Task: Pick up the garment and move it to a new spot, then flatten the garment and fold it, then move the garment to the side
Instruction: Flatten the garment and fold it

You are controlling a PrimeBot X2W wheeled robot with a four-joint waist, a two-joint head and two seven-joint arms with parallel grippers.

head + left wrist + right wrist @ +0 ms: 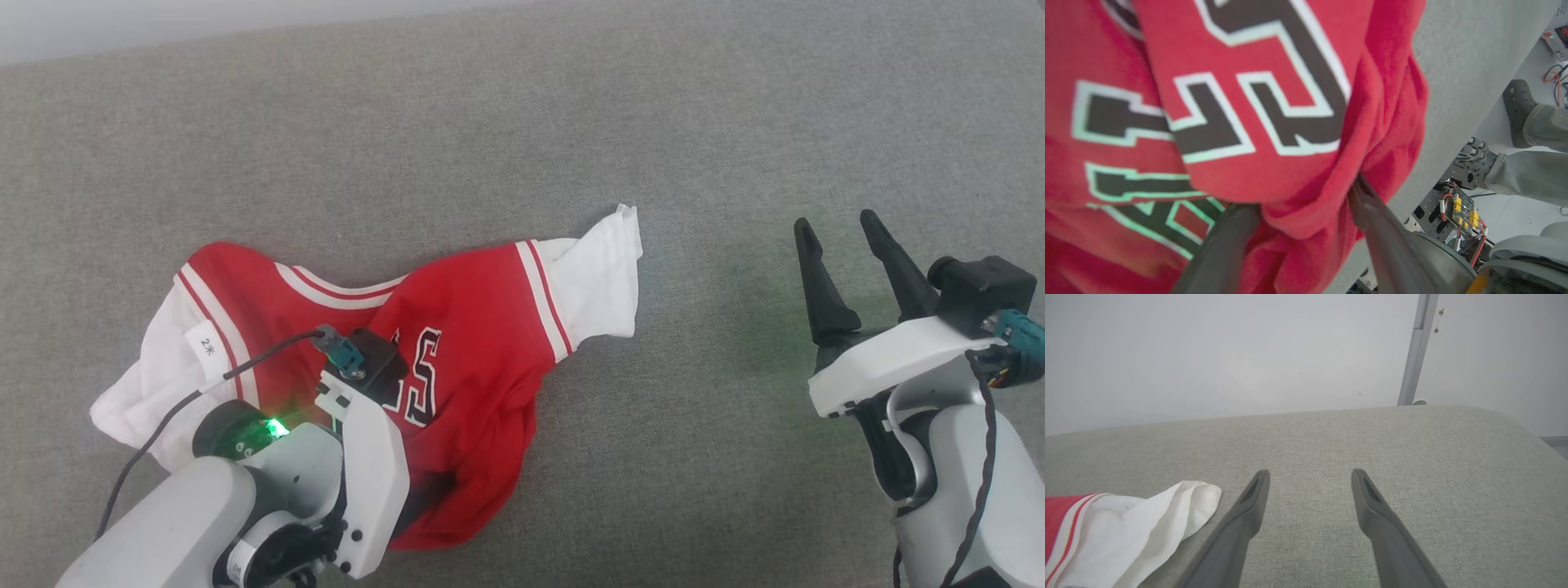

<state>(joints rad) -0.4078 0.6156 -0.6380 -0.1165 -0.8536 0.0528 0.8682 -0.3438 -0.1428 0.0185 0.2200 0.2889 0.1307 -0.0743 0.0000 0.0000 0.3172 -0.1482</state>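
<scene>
The garment (473, 327), a bright red shirt with white sleeves and dark white-outlined lettering, lies crumpled on the grey padded surface (653, 122) at the left. My left gripper (1302, 196) points down into its lower red part; the two fingers stand wide apart, with a bunched fold of the red cloth (1392, 102) between them. In the head view the left wrist partly covers those fingers. My right gripper (837, 220) hovers open and empty at the right, well clear of the shirt. One white sleeve (1167, 514) lies just left of the right gripper (1310, 473).
The surface's near edge runs past the left gripper. Beyond that edge are a person's shoe (1519, 110) and trouser legs, and an electronics board (1461, 208) on the floor. A white wall (1249, 355) rises behind the far edge.
</scene>
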